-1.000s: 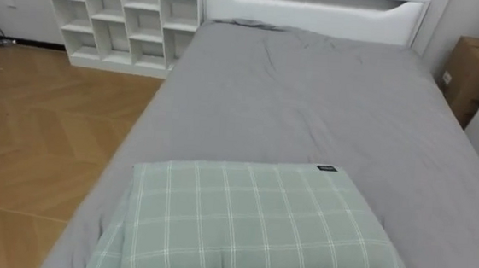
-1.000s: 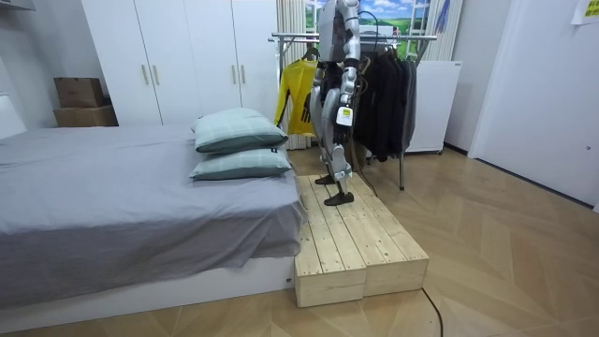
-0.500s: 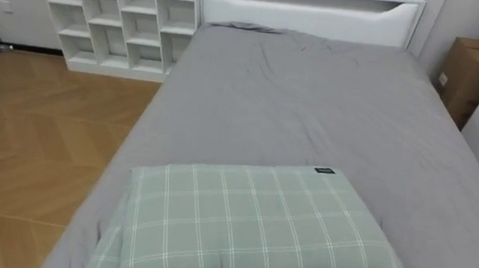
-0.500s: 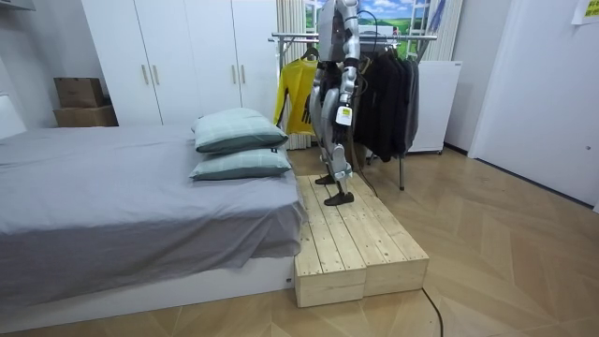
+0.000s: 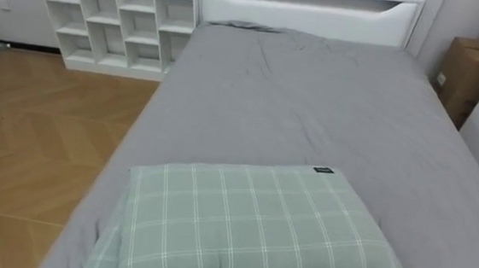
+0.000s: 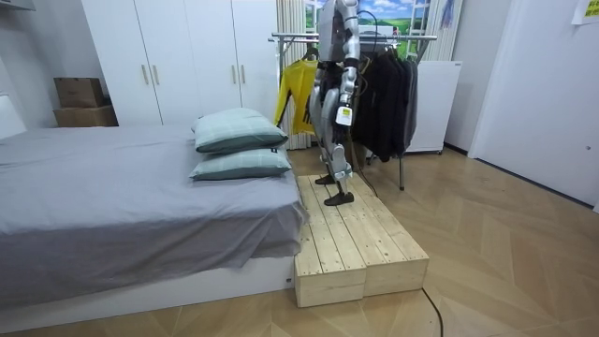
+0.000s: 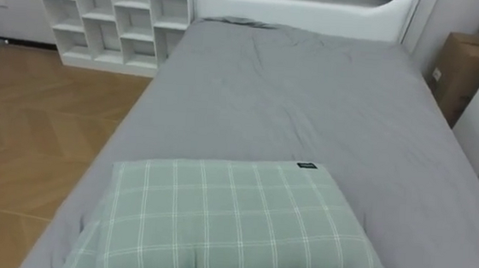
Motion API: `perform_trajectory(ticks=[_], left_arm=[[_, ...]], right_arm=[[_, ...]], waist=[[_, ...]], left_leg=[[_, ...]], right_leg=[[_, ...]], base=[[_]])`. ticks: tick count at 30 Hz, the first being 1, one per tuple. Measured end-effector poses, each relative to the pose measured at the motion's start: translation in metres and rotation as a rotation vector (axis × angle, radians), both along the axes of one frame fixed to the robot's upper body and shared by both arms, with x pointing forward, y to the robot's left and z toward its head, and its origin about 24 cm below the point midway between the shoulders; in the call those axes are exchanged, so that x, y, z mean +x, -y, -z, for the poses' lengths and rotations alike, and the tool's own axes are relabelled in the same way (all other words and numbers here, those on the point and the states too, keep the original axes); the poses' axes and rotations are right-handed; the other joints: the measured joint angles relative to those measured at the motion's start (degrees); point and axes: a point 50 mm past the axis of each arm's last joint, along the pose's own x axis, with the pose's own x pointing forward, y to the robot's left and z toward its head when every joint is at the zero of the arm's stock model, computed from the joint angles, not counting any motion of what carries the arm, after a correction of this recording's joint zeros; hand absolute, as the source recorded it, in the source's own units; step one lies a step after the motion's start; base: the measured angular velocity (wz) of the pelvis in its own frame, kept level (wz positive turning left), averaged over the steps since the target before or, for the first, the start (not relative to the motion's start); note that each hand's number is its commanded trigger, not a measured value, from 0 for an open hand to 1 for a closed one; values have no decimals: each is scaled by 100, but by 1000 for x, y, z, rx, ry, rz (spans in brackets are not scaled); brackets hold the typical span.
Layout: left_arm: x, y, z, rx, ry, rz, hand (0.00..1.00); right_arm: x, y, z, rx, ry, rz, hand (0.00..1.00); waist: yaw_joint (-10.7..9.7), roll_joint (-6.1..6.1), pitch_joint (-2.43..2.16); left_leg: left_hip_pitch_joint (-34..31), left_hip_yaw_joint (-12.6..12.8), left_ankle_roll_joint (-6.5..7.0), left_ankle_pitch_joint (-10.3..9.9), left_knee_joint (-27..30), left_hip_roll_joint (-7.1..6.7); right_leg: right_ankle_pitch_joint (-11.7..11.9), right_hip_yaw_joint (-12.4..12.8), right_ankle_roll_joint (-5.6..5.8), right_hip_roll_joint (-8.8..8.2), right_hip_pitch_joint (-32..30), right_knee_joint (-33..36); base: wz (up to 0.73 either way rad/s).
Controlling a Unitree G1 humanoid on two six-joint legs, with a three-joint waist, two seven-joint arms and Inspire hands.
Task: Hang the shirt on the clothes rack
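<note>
Two green checked pillows [image 6: 241, 131] lie stacked at the end of a gray bed [image 5: 310, 105]. The robot stands just past them on a wooden platform [image 6: 356, 243], facing along the bed. From its head we see the upper pillow at 6 o'clock and wrinkled gray sheet through the middle. A white headboard [image 5: 309, 7] is at 12 o'clock, a white shelf unit [image 5: 112, 17] at 11 o'clock and a cardboard box [image 5: 467, 75] at 2 o'clock.

Compared with a second ago, the whole head view has slid a little, so the pillow sits slightly further toward 7 o'clock. That is the camera's own small shift, and nothing on the bed has moved. In the room view the robot's stance is the same as before.

The clothes we can see are behind the robot on a clothes rack [image 6: 412, 37]: a yellow garment [image 6: 296, 94] at the rack's 9 o'clock end and dark clothes [image 6: 384, 94] toward 3 o'clock. The left robot hand [image 6: 343, 117] hangs low at the robot's side, just in front of those clothes. It is not grasping anything, but we cannot tell whether it is released or clenched.

We judge that the robot is scanning the bed and that no hanging step is under way.
</note>
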Motion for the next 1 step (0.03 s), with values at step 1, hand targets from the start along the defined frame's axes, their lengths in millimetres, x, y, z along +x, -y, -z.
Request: perform_trajectory(ticks=[1], left_arm=[[0,0,0,0,0,0,0]], right_arm=[[0,0,0,5,2,0,0]], waist=[[1,0,0]], left_leg=[[0,0,0,0,0,0]], right_leg=[[0,8,0,0,-1,0]], base=[[0]])
